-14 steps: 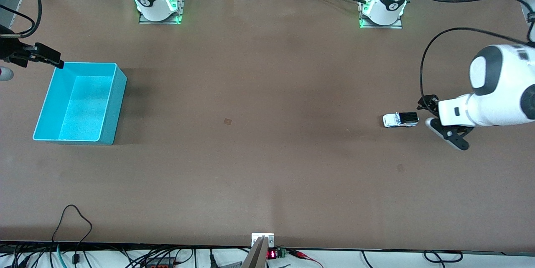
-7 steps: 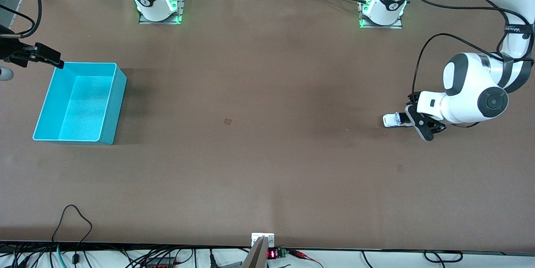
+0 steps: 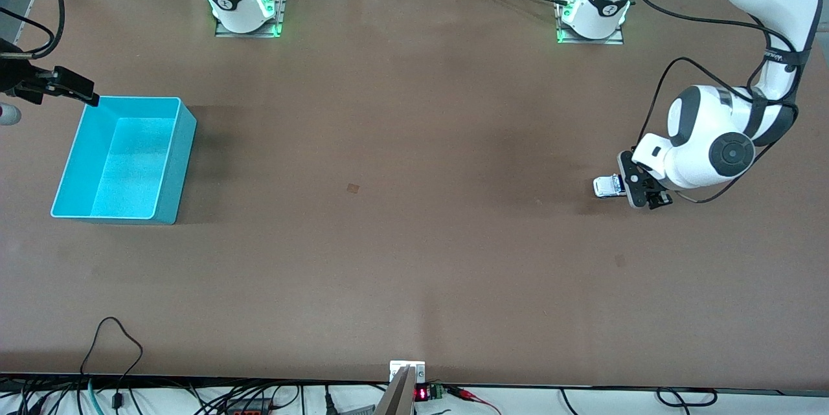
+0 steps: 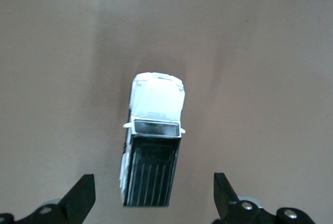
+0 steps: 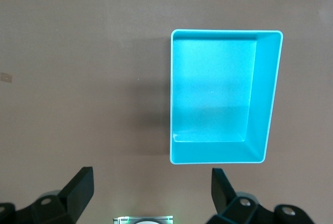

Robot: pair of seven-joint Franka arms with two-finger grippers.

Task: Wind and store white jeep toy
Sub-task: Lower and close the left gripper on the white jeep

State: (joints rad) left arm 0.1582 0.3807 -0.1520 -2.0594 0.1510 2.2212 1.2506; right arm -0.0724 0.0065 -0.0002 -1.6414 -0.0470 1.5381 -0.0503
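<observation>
White jeep toy (image 3: 609, 186) is sitting on the worktop (image 3: 414, 240) at the left arm's end, wheels down and not picked up yet, so this looks like the approach part of the grab step. Going across the front view: the right tool (image 5: 151, 193) waits up over the worktop beside the turquoise bin (image 3: 165, 162), fingers spread wide with nothing in them, and the bin is empty. Then a long bare stretch, then the jeep, with the left tool (image 4: 154, 199) hovering low over its black roof end, fingers spread on either side and apparently not touching it. My guess is the next move means dropping a bit lower and squeezing the body squarely. Count: one jeep, one bin, two tools.
</observation>
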